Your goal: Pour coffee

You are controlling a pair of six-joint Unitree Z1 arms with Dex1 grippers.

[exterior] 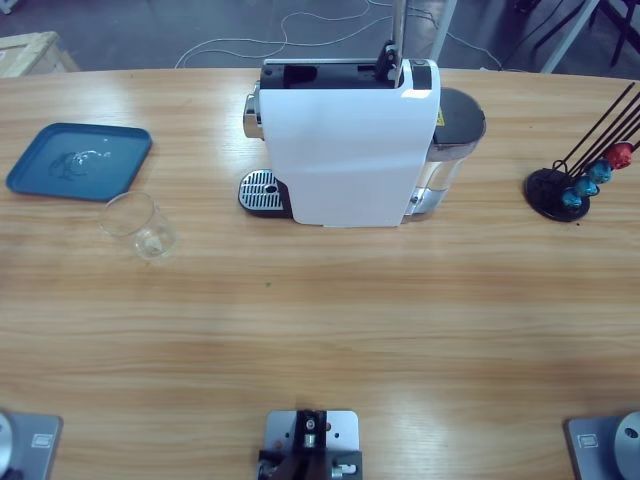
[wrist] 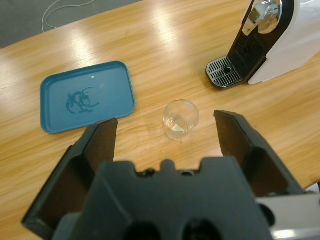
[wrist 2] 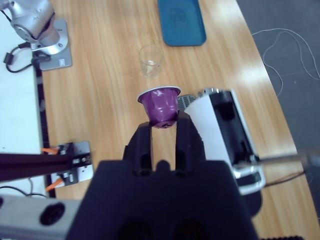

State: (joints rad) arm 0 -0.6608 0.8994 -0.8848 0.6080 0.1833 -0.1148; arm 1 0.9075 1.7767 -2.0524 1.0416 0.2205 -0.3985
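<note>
Right end effector [wrist 2: 161,131] clamped on a purple capsule [wrist 2: 160,105] way above the counter [exterior: 320,330], left end effector [wrist: 167,137] wide apart over an empty glass [wrist: 180,119], tray [wrist: 60,117] nearby, coffee machine [exterior: 345,140] open on top

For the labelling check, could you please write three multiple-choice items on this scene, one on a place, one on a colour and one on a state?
1. Where does the empty glass stand?
A. on the blue tray
B. on the table beside the tray
C. on the coffee machine drip grille

2. What colour is the capsule in the right gripper?
A. purple
B. green
C. gold

3. How is the left gripper?
A. shut on the glass
B. shut on a capsule
C. open, holding nothing

Answers: 1 B, bare wood shows between glass and tray. 2 A, the right wrist view shows a purple cup pinched at its base. 3 C, the glass lies beyond its spread jaws.
</note>
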